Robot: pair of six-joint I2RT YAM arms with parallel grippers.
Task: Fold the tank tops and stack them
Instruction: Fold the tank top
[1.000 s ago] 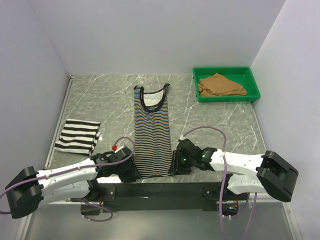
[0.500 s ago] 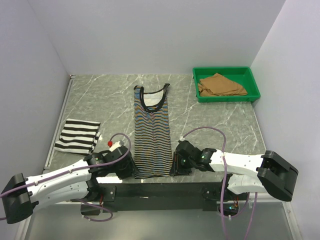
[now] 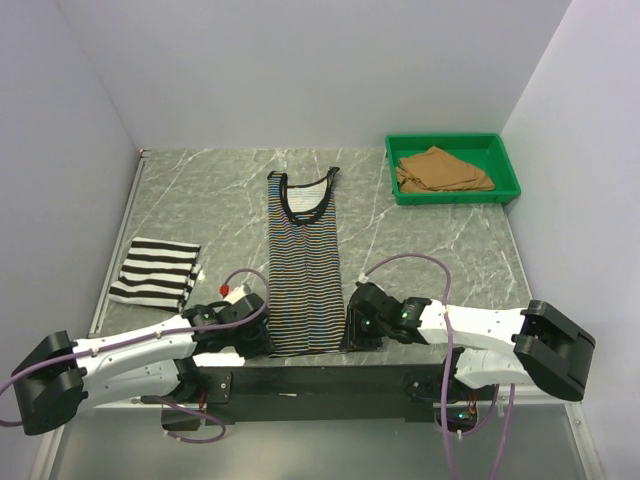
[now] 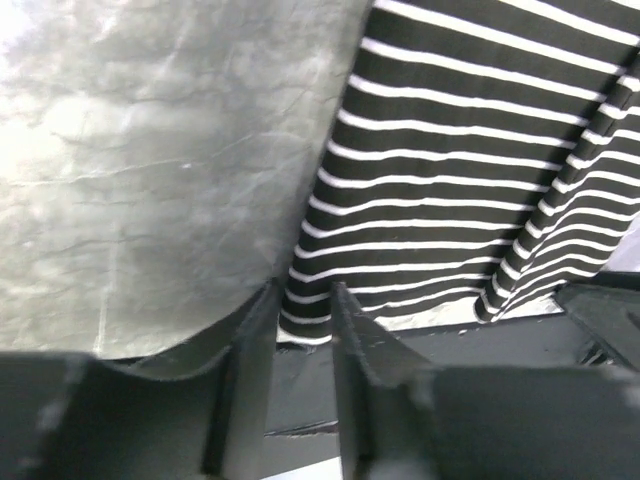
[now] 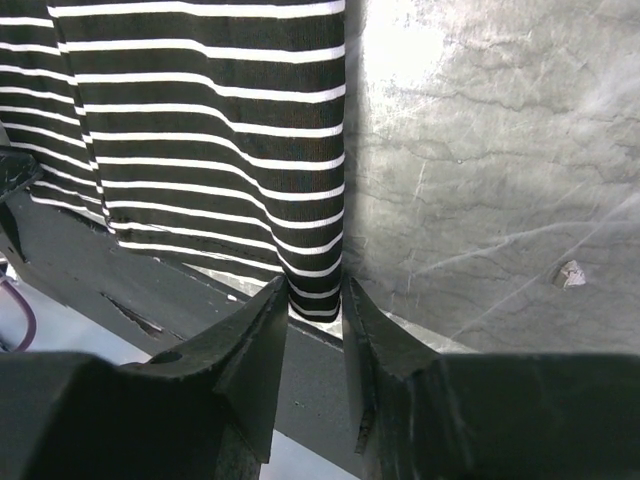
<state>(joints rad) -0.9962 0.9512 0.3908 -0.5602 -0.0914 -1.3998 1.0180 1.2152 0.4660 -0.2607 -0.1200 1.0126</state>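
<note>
Table (image 3: 430, 240), grey and veined like marble, took up the whole floor between the white walls. Down its middle lay the thin-striped top (image 3: 305, 270), spread flat and lengthwise, its neckline toward the far wall and its hem at the near edge. In the far right corner sat the green tray (image 3: 455, 142), well apart from that top. The wide-striped top (image 3: 155, 270) lay folded into a small rectangle near the left edge. The tan top (image 3: 440, 170) was heaped loosely inside the tray.

Both arms reached in low from the sides toward the hem. The left gripper (image 3: 262, 340) was at the hem's left corner. Seen from its wrist (image 4: 303, 300), its fingers stood almost together, with the corner of the striped cloth caught in the narrow gap. The right gripper (image 3: 352, 330) was at the hem's right corner. From its wrist (image 5: 315, 295) the fingers were likewise drawn close, and the cloth edge bunched between their tips.
</note>
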